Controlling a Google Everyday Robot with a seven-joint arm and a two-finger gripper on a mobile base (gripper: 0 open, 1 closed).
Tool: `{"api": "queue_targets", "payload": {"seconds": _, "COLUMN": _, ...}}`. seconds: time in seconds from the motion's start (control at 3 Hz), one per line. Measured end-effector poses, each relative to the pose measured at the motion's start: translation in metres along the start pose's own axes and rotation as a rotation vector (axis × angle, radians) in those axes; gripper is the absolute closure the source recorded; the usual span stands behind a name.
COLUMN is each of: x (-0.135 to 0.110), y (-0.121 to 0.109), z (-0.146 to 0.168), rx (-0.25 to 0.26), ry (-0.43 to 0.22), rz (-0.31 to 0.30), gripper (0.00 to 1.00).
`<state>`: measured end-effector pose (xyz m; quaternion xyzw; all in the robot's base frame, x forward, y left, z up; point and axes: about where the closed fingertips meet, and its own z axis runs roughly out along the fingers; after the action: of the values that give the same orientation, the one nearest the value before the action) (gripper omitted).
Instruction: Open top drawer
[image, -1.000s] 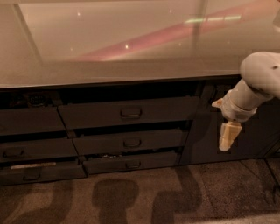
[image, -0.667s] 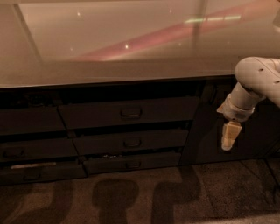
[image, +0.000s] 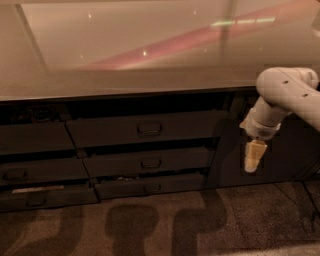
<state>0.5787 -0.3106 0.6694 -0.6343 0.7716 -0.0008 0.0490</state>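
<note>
Little of the task looks done, since the top drawer, in the centre under the counter, seems nearly closed and its handle is untouched, while the gripper hangs well apart at the right, pointing down, wide open and empty.

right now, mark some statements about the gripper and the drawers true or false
1. The gripper hangs right of the top drawer, clear of its handle. True.
2. The gripper points up at the countertop. False: it points down toward the floor.
3. The top drawer has one central handle. True.
4. The top drawer is the narrowest in its stack. False: the drawer beneath is narrower.
</note>
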Motion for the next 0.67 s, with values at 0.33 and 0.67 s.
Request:
{"api": "queue_targets", "payload": {"seconds": 0.33, "x": -0.024, "y": 0.008, "z": 0.001, "rx": 0.026, "ry": 0.022, "rz": -0.036, "gripper": 0.0}}
{"api": "queue_targets", "payload": {"seconds": 0.67, "x": -0.064, "y": 0.025, "z": -0.009, "rx": 0.092, "ry": 0.051, "rz": -0.129, "gripper": 0.0}}
